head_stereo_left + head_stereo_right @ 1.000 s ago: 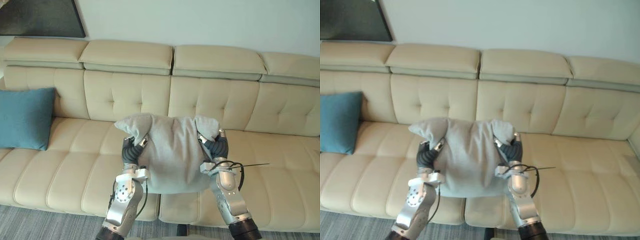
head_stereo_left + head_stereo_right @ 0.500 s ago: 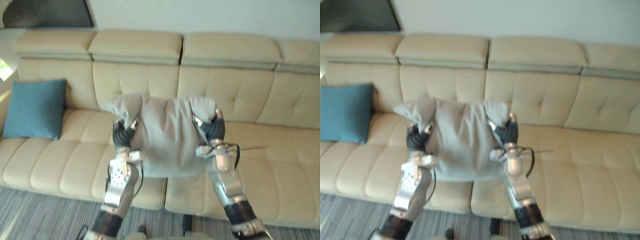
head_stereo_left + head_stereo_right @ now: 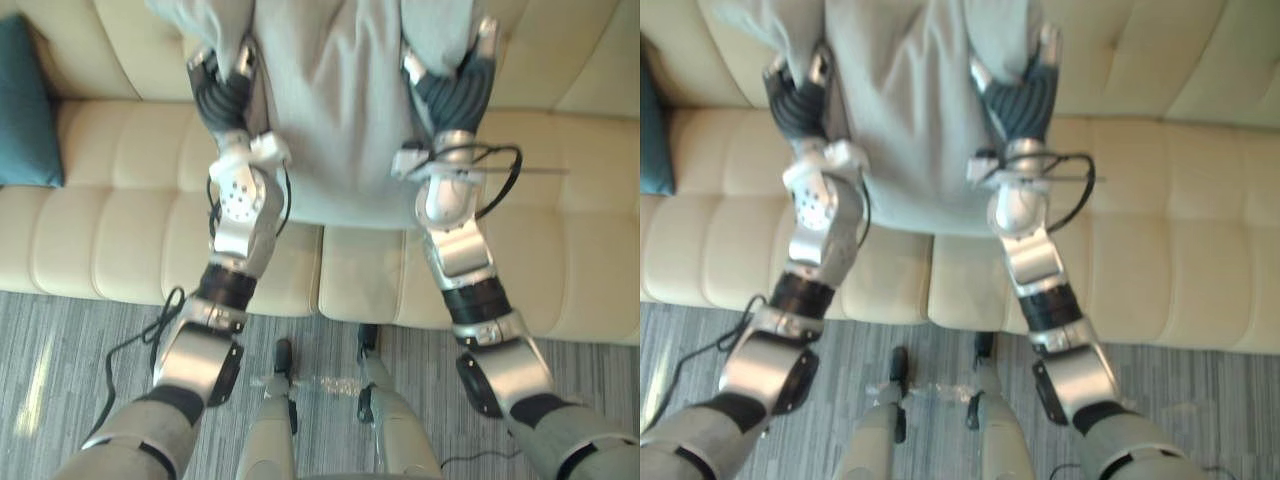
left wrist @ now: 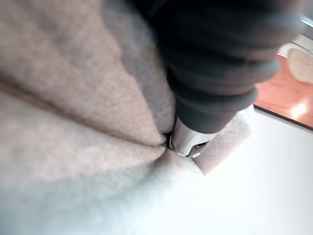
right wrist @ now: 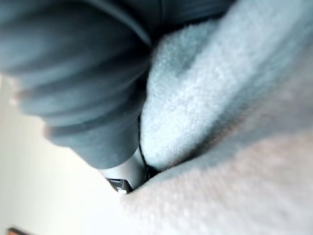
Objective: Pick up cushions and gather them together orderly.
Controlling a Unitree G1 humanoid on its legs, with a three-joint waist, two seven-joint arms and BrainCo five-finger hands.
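I hold a light grey cushion (image 3: pixel 335 110) up in front of the beige sofa (image 3: pixel 100 230), between both hands. My left hand (image 3: pixel 222 95) grips its left side, and my right hand (image 3: pixel 455 95) grips its right side. In the left wrist view my left hand (image 4: pixel 215 73) digs into a bunched fold of the grey cushion (image 4: pixel 73 98). The right wrist view shows my right hand (image 5: pixel 88 83) pressed the same way into the cloth (image 5: pixel 234 147). A blue cushion (image 3: pixel 18 110) leans at the sofa's far left end.
The sofa's seat runs across the whole view, with free seat room between the blue cushion and the grey one. A grey striped carpet (image 3: pixel 60 360) lies in front of the sofa.
The camera has tipped downward, so the top of the sofa back has left the picture and the carpet shows. Both hands keep their hold on the grey cushion, now high in the view.
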